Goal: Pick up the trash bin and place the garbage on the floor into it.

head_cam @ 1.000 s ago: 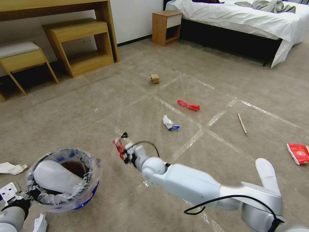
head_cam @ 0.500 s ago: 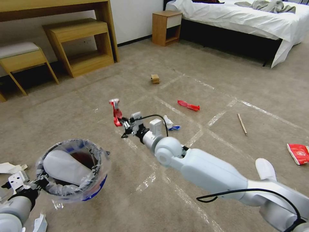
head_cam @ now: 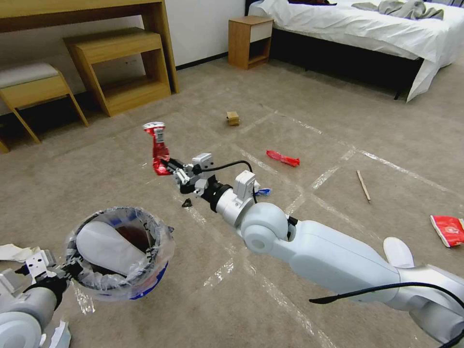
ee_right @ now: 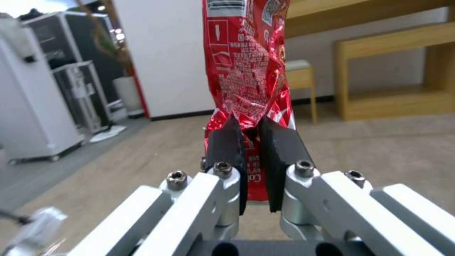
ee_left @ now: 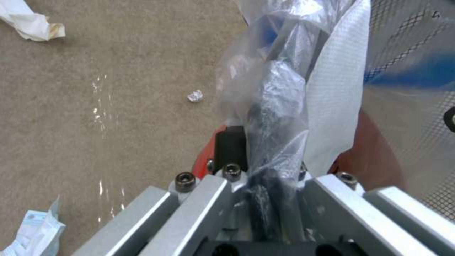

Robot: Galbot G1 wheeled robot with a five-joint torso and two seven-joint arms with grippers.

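the right gripper (head_cam: 170, 170), pinching a red wrapper (head_cam: 157, 145) mid-frame, could drop it short of the trash bin (head_cam: 121, 251), whose rim the left gripper (head_cam: 50, 270) clamps at lower left.

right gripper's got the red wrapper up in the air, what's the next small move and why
Probably carry the wrapper toward the robot's left and nearer, until it hangs over the trash bin. The right gripper is shut on the red wrapper, held off the floor but beyond the bin's rim. The left gripper holds the bin by its rim, its lined mouth open upward.
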